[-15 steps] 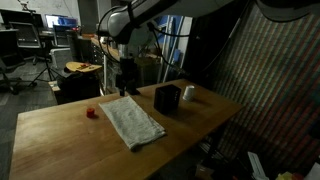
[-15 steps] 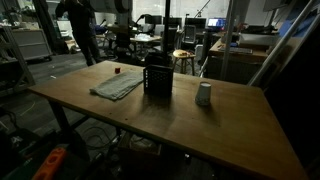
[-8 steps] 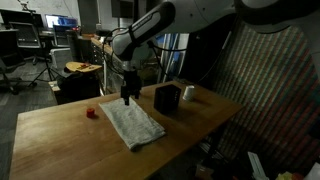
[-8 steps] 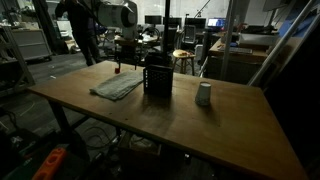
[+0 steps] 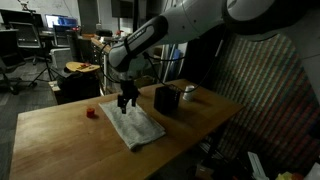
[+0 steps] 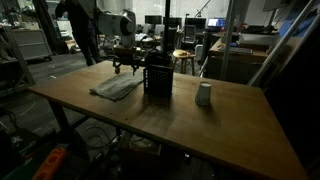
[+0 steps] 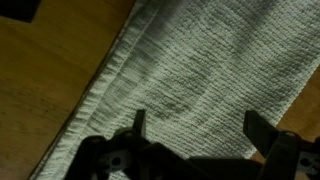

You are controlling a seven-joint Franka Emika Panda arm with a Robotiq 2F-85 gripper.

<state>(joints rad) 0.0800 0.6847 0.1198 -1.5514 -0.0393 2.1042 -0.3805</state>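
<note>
- One gripper [image 5: 125, 103] hangs over the far end of a grey towel [image 5: 135, 125], its jaws spread wide with nothing between them
- Two fingers [image 7: 138, 122] show in the wrist view, both over the ribbed cloth; they do not touch it
- All of the towel lies flat on the wooden table [image 5: 60, 140]
- One black box [image 5: 166, 98] stands just beside the towel, and a white cup [image 5: 188, 93] stands near the box on its far side
- One small red object [image 5: 91, 113] sits on the table on the towel's other side, apart from it
</note>
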